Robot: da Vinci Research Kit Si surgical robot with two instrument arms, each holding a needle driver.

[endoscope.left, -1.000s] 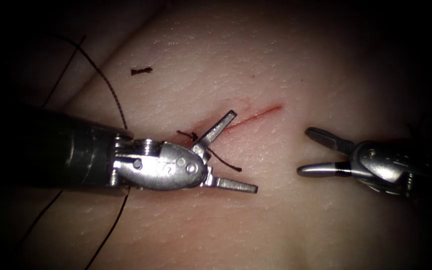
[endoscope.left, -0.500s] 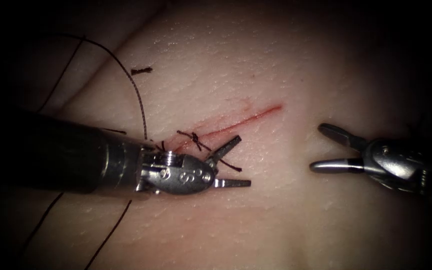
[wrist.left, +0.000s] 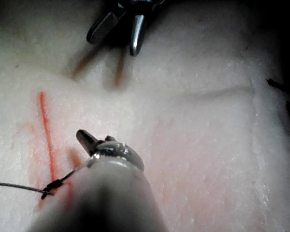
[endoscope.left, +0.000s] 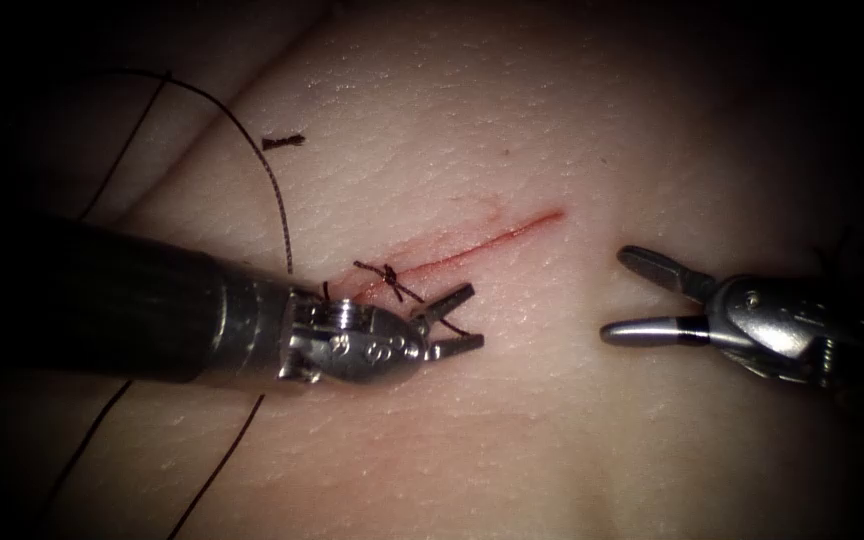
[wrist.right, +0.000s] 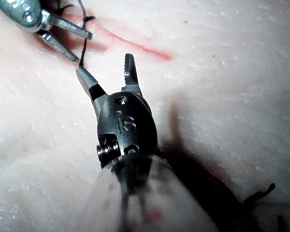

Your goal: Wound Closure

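The thin red cut (endoscope.left: 482, 243) runs slantwise across the pale pork tissue (endoscope.left: 512, 440), with a dark knotted stitch (endoscope.left: 390, 274) at its lower-left end. Dark thread (endoscope.left: 274, 190) loops off toward the tissue's upper-left edge. Left claw (endoscope.left: 460, 320) sits partly open around the knot's tail, gripping nothing. Right claw (endoscope.left: 620, 296) gapes wide on the cut's right, empty.

Bare tissue between the two tools

The left tool (endoscope.left: 460, 317) crowds the knot (endoscope.left: 389, 273) and thread tail (endoscope.left: 457, 327); toward three o'clock, the tissue (endoscope.left: 542, 400) lies bare up to the right tool (endoscope.left: 620, 295).
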